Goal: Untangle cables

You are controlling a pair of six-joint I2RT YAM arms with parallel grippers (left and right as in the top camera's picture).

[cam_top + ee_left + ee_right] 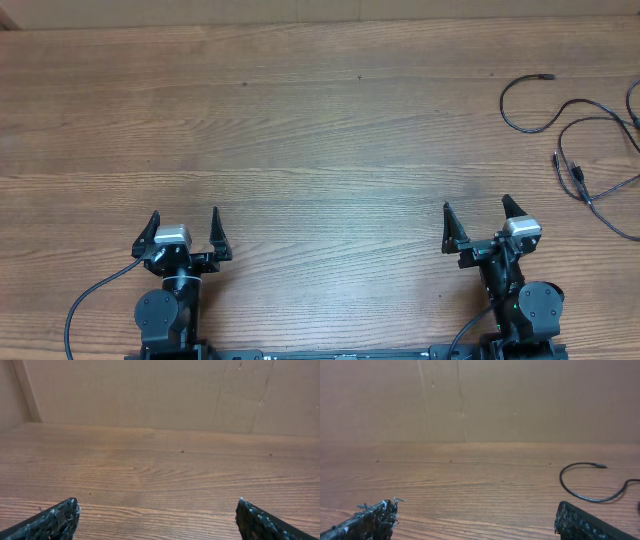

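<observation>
Thin black cables (580, 150) lie looped at the far right of the wooden table, running off the right edge. One loop with a small plug end (545, 77) curves at the top of the bunch. In the right wrist view a cable loop (585, 492) lies ahead and to the right. My right gripper (476, 207) stands open near the front edge, well short of the cables. My left gripper (185, 214) stands open at the front left, with nothing between its fingers. No cable shows in the left wrist view.
A brown cardboard wall (150, 390) rises at the table's far edge. The wooden table top (300, 130) spreads between the arms and the wall. Thick black arm cables (90, 300) trail by the arm bases.
</observation>
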